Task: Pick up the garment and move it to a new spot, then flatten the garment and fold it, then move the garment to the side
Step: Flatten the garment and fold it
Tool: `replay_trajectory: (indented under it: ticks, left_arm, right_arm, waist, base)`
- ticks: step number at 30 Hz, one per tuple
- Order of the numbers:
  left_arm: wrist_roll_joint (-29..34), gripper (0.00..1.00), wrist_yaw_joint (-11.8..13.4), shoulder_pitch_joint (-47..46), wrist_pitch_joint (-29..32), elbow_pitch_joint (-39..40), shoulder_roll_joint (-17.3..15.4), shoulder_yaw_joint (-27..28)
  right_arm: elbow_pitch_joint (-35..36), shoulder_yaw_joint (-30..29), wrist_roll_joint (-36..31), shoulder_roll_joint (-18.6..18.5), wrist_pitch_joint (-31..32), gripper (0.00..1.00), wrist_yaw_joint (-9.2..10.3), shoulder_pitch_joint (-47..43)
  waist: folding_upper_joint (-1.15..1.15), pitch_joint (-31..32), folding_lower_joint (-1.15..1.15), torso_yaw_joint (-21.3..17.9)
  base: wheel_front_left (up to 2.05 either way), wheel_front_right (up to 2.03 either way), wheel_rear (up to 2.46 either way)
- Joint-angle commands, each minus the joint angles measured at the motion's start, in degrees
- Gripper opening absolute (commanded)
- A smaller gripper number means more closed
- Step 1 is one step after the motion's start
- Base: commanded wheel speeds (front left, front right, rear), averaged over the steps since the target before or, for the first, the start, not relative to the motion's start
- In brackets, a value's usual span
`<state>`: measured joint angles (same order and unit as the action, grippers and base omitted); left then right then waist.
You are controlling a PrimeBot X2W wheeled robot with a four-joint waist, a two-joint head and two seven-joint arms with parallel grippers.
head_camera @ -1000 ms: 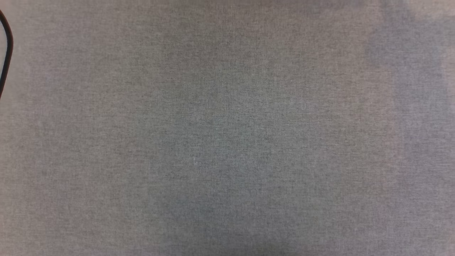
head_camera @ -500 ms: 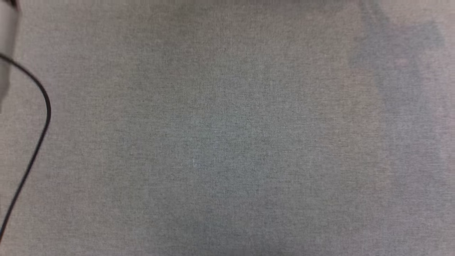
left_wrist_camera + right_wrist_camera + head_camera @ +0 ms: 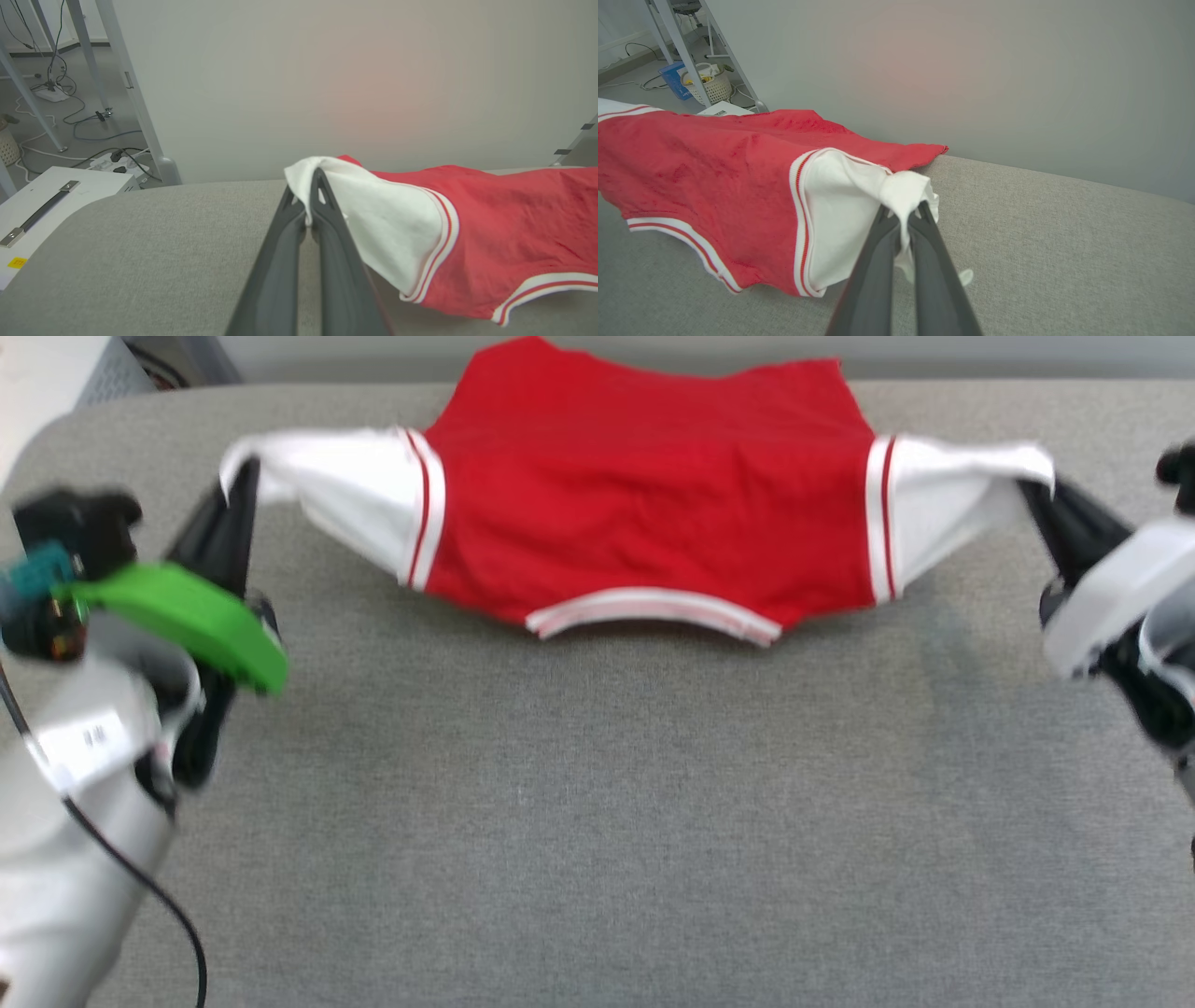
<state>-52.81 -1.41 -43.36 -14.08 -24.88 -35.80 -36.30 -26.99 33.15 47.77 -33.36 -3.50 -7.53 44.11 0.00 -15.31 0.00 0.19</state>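
Observation:
The garment (image 3: 644, 513), a red jersey with white sleeves and striped trim, hangs stretched between my two grippers over the far part of the grey table (image 3: 597, 821). Its plain red side faces up and its far hem is up at the table's back edge. My left gripper (image 3: 245, 476) is shut on the tip of the left white sleeve. In the left wrist view the garment (image 3: 490, 233) runs to the right from the left gripper (image 3: 310, 210). My right gripper (image 3: 1032, 490) is shut on the right sleeve tip. The right wrist view has the garment (image 3: 705, 177) spreading left from the right gripper (image 3: 903, 219).
A pale wall stands just behind the table's far edge. Off the table's left end sit a white box (image 3: 46, 196), metal frame legs (image 3: 135, 88) and cables on the floor. A woven basket (image 3: 707, 84) stands beyond the garment.
The head camera has moved: earlier it showed bare grey cloth with a black cable at the left edge; now the stretched garment and both grippers are in view.

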Motion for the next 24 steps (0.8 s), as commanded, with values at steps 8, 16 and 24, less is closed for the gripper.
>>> replay_trajectory:
  ticks: [8,16,24]
  left_arm:
    - [-4.6,0.0,8.4,21.3,0.8,13.9,-5.3,-0.5]
    - [-7.8,0.0,13.5,34.9,1.0,20.2,-7.8,-1.2]
    - [-8.9,0.0,15.8,41.4,0.7,20.5,-6.8,-2.8]
  right_arm:
    - [6.6,-1.2,1.2,-3.3,0.8,0.0,0.04,-18.8]
    - [11.9,-7.4,1.3,-4.9,5.4,0.0,0.04,-34.9]
    - [14.9,-12.8,1.3,-4.8,13.2,0.0,0.04,-46.9]
  waist:
    - [0.0,8.9,0.0,0.3]
    - [0.0,11.4,0.0,0.7]
    - [0.0,10.8,0.0,1.2]
  base:
    - [0.0,0.0,0.0]
    - [0.0,0.0,0.0]
    - [0.0,0.0,0.0]
